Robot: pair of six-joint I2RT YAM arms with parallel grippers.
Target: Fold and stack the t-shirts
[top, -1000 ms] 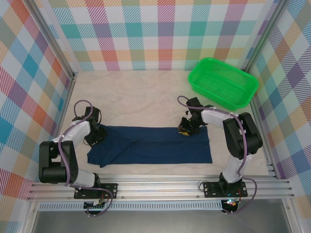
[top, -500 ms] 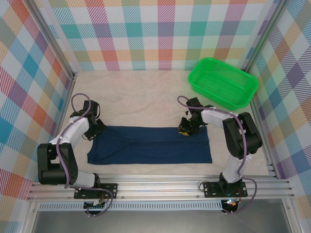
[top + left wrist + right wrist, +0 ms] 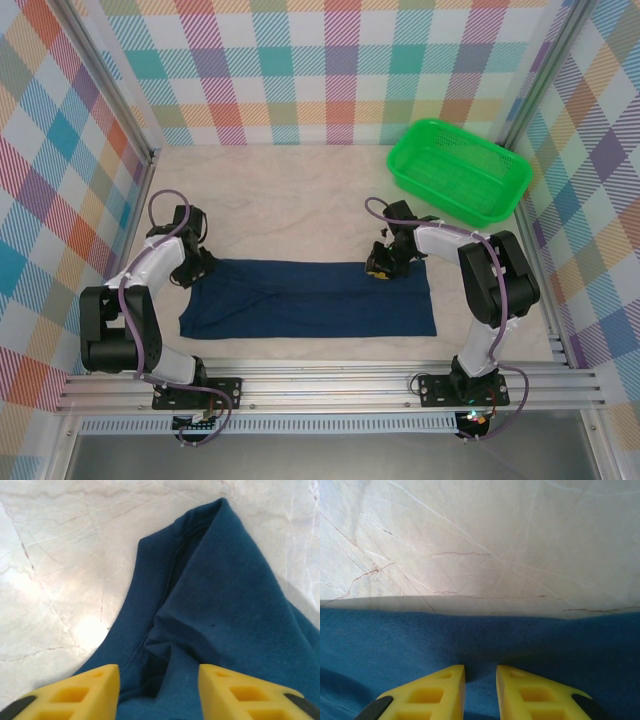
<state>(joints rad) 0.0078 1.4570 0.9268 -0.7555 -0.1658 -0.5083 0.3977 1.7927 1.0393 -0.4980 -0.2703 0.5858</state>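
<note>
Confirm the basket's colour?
The basket is bright green. The top view shows it best.

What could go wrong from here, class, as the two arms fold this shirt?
1. On the left arm the jaws stand open over a bunched crease at the left end of the shirt; closing there might pinch several layers and fold the crease in.
2. On the right arm the jaws stand part open near the shirt's far edge; a one-sided pull could slip off or drag it crooked.
</note>
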